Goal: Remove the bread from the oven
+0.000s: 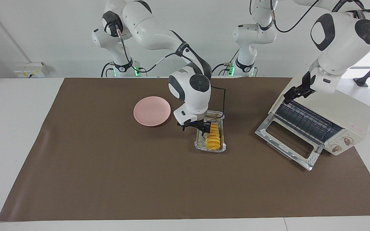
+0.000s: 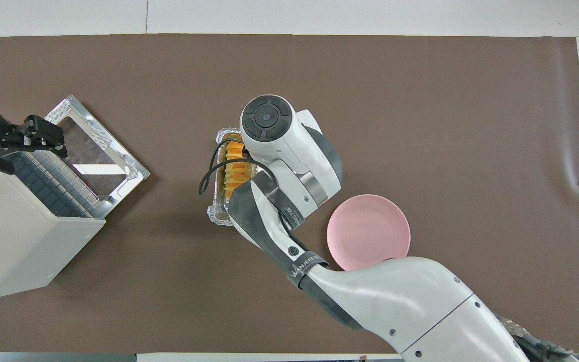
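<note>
The bread (image 1: 213,139), a ridged golden-yellow loaf, lies in a crinkled foil tray (image 1: 210,148) on the brown mat, outside the oven (image 1: 339,107). The cream oven stands at the left arm's end with its glass door (image 1: 287,141) dropped open and its rack bare. My right gripper (image 1: 196,128) hangs open, low over the tray's end farther from the robots, beside the loaf; whether it touches I cannot tell. In the overhead view the right wrist covers part of the bread (image 2: 233,173). My left gripper (image 1: 295,93) hovers open over the oven's top front edge.
A round pink plate (image 1: 152,111) lies on the mat beside the foil tray, toward the right arm's end. The open oven door (image 2: 102,151) juts out over the mat toward the tray. The brown mat (image 1: 124,179) covers most of the table.
</note>
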### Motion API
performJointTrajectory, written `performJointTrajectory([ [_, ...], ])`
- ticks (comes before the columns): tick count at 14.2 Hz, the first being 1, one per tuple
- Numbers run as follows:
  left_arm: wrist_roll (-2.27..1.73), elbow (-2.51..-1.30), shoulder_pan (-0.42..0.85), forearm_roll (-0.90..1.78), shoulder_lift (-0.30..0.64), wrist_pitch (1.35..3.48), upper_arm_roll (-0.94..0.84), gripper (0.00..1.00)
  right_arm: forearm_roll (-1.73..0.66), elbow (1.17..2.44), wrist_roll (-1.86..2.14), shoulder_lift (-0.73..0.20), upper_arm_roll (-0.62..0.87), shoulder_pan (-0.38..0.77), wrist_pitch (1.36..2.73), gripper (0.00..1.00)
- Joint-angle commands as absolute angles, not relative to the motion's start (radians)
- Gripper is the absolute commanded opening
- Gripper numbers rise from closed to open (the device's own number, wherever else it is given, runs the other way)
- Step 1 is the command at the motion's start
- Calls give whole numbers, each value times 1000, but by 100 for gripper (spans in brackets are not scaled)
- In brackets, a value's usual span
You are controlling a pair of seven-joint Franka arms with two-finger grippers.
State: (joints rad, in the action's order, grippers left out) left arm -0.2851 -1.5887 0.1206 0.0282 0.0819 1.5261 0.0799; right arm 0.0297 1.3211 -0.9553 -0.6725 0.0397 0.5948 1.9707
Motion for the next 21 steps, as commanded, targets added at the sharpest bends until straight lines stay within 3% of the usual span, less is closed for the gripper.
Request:
performJointTrajectory([
  [1,-246,-1636,100,49,19,1502,69,100,55,1262,-980,-729,34,624,1968,100],
  [3,-134,-1692,97,49,-26,1525,74,100,72,1262,-980,-729,35,630,1970,100],
  [4,-85,-1680,86,46,-14,1563,74,100,72,1262,-980,-729,35,629,1970,92],
  [5,-78,-1672,84,43,-8,1572,68,100,75,1264,-980,-727,35,630,1970,65],
  [6,-78,-1671,89,43,-6,1569,63,100,78,1266,-980,-726,35,632,1971,28],
  [7,-78,-1663,87,41,-3,1562,63,100,78,1275,-980,-723,35,634,1971,0],
  [10,-69,-1516,83,38,58,1432,63,100,97,1279,-980,-721,35,635,1973,0],
  [18,-68,-1554,95,43,48,1491,61,100,81,1269,-963,-695,38,611,1947,0],
  [21,-75,-1555,97,43,45,1485,63,100,34,1266,-855,-643,48,523,1876,0],
])
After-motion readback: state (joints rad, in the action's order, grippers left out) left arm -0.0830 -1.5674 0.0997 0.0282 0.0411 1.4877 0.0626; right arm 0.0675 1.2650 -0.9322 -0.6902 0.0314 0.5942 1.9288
